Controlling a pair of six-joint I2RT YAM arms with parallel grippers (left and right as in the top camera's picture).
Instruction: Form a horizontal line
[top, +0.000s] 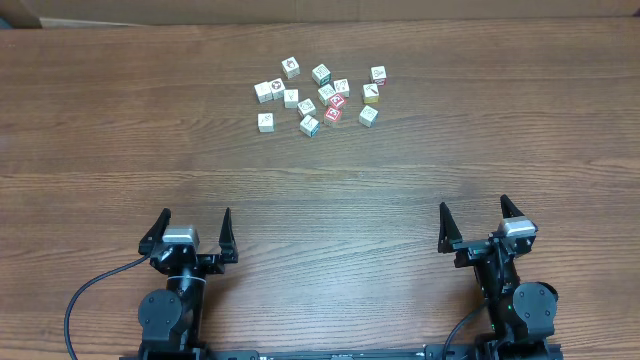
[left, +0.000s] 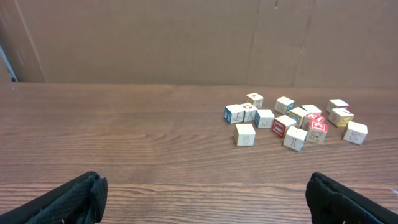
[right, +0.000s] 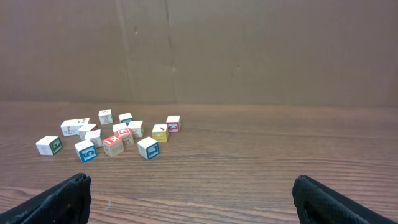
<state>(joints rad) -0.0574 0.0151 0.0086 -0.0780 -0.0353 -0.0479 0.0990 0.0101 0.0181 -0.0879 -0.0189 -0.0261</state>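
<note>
Blocks (top: 327, 93) loose, no row yet
They cluster unsorted at the desk's (top: 120, 130) far middle; left hand (top: 196, 213) and right hand (top: 474, 205) sit wide open, empty, at the near edge, likely poised to start.

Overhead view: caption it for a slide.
Picture cubes lie scattered; left gripper and right gripper open, no line yet.

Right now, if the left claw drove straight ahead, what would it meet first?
The way looks free: the left claw faces bare table, with the scattered cubes off to its right. Eventually, probably the brown wall.
</note>
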